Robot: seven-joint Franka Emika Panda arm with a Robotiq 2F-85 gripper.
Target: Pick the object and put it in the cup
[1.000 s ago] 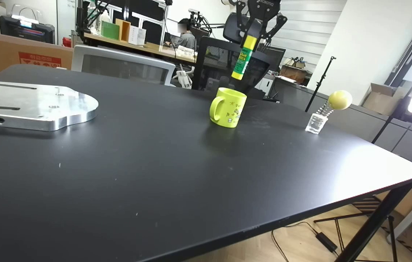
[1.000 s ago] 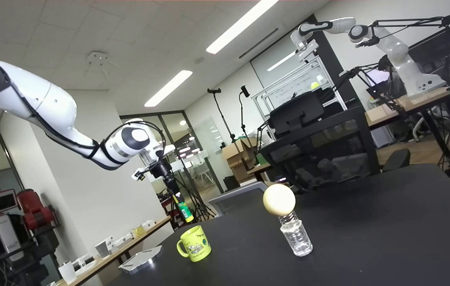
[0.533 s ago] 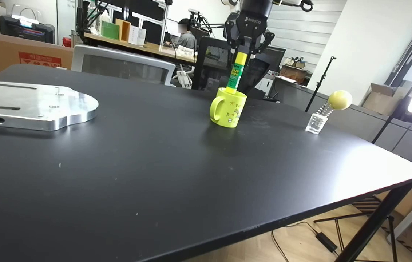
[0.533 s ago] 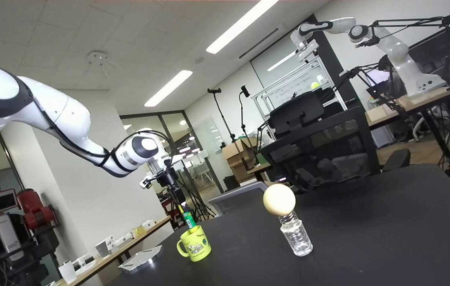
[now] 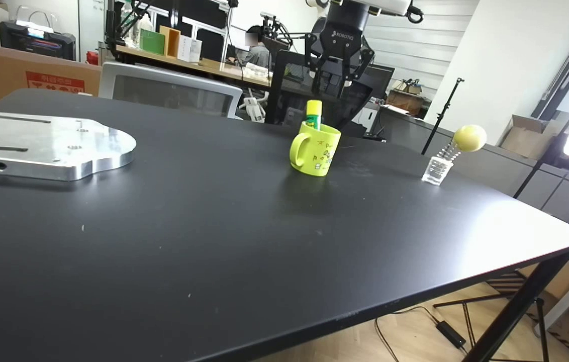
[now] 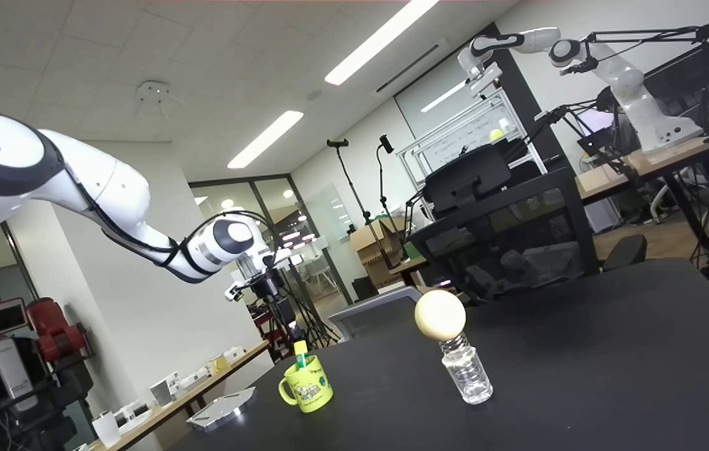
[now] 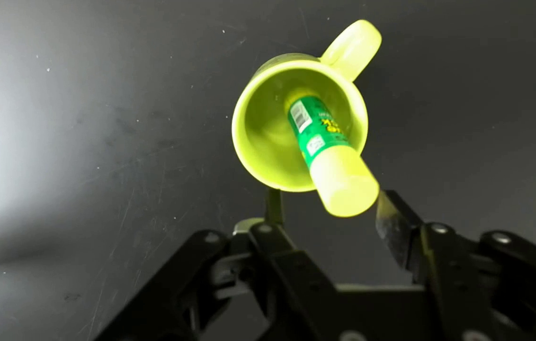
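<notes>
1. Fingers (image 7: pixel 397 227) spread wide, just above the glue stick (image 7: pixel 322 132).
2. Glue stick: smooth yellow cap (image 7: pixel 343 180) uppermost, green label (image 7: pixel 317 124) with a white barcode patch and yellow lettering, yellow lower end; tilted inside the mug (image 5: pixel 317 158), cap above the rim (image 7: pixel 238 135).
3. Mug: yellow-green, small prints on its side, upright on the black counter (image 5: pixel 189 241).
4. Yellow ball (image 6: pixel 439 315) on a spring (image 6: pixel 456 343) over a clear base (image 6: pixel 469 376), well apart from the mug.
</notes>
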